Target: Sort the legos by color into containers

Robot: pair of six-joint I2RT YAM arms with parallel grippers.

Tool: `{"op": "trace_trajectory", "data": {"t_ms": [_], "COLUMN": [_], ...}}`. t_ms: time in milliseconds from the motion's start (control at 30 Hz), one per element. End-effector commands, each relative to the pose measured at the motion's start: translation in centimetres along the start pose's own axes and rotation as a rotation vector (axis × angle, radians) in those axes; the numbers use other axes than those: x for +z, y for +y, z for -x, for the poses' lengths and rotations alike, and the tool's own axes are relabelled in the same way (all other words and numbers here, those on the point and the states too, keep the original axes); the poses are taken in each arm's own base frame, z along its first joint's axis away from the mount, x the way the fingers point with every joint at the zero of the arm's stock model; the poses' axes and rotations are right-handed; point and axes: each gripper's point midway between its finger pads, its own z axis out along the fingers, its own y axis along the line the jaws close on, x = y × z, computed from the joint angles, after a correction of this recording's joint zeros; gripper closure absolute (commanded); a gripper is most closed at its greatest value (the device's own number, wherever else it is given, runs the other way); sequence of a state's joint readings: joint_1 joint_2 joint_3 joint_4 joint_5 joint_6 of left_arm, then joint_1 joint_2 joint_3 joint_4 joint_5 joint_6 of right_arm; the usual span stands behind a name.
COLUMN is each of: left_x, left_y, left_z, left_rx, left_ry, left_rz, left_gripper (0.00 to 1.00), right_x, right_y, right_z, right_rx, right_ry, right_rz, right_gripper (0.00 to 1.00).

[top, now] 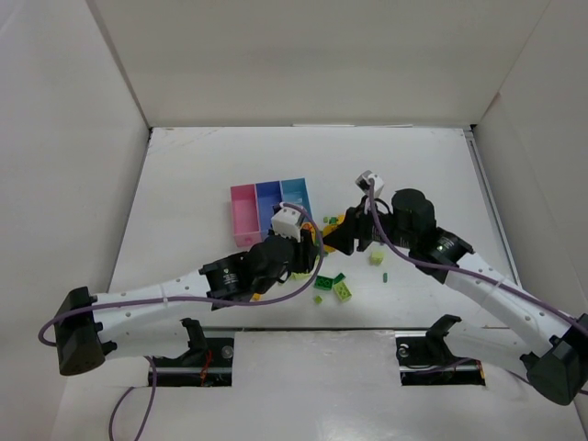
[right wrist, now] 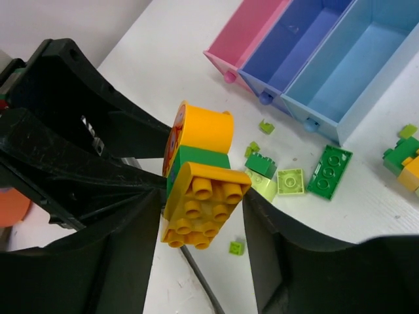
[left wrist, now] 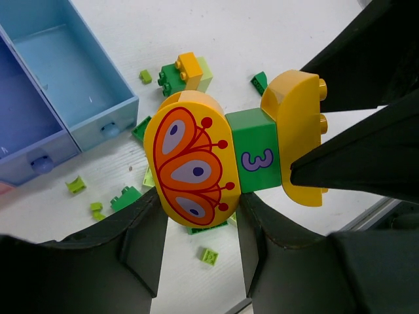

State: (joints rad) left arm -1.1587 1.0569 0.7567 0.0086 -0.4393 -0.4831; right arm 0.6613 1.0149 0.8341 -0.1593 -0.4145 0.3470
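Ahead of both hands, on the worktop (top: 211,175), stand the joined containers (right wrist: 308,39). The left hand (left wrist: 200,226) grips the butterfly end of a yellow-green lego stack (left wrist: 252,157). The right hand (right wrist: 203,209) flanks the stack's studded end; I cannot tell if it is clamped. Beneath them lie loose legos (right wrist: 330,171).

A white table (top: 211,165) sits boxed in by plain white walls (top: 303,55) under even light.

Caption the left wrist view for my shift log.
Left gripper holds a butterfly-printed brick stack; right gripper flanks its far yellow brick.
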Motion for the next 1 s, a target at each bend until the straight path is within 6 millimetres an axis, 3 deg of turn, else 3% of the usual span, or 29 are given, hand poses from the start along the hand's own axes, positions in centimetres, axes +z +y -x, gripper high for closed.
{"op": "trace_trajectory", "data": {"t_ms": [0,100,167,200,267,300,433,700,733,833,867,933,967], "left_x": [-0.5,-0.8,-1.2,-1.2,-1.3,-1.5,-1.3,-1.2,-0.9,-0.3,0.0,0.5,0.4], "left_y": [-1.5,-1.4,-1.3,-1.2,-0.7,-0.3,2.2,4.2,5.6,9.2,12.4,14.4,16.9], "left_z": [3.2,3.3,3.7,3.8,3.8,3.9,3.2,3.2,4.4,4.4,5.1,5.5,6.3], "left_rx": [-0.038,-0.047,-0.058,-0.058,-0.085,-0.097,-0.129,-0.19,-0.234,-0.315,-0.355,-0.386,-0.388], "left_ry": [-0.095,-0.11,-0.127,-0.132,-0.142,-0.147,-0.151,-0.145,-0.165,-0.113,-0.122,-0.096,-0.1], "left_rz": [-0.046,-0.055,-0.065,-0.057,-0.037,-0.018,0.115,0.237,0.286,0.392,0.475,0.493,0.545], "left_gripper": [0.89,0.89,0.89,0.89,0.89,0.89,0.89,0.91,0.89,0.89,0.89,0.89,0.89], "right_x": [-0.1,-0.1,-0.1,-0.1,-0.6,-0.6,-2.3,-4.4,-4.3,-4.2,-4.0,-3.8,-3.6], "right_y": [1.2,1.4,1.1,1.2,0.8,0.6,0.0,-2.2,-2.5,-3.1,-3.4,-3.6,-3.9], "right_z": [2.2,2.3,2.0,1.9,2.4,2.5,3.2,4.5,4.4,4.4,4.2,4.1,3.9], "right_rx": [-0.03,-0.034,-0.028,-0.038,-0.036,-0.034,-0.046,-0.045,-0.048,-0.048,-0.052,-0.056,-0.048], "right_ry": [-0.079,-0.082,-0.075,-0.071,-0.087,-0.088,-0.127,-0.177,-0.171,-0.166,-0.16,-0.152,-0.142], "right_rz": [0.052,0.065,0.063,0.074,0.068,0.067,0.069,0.032,0.029,0.016,0.013,0.01,0.008], "right_gripper": [0.44,0.62,0.69,0.8,0.88,0.97,1.0,1.0,1.0,1.0,1.0,1.0,1.0]}}
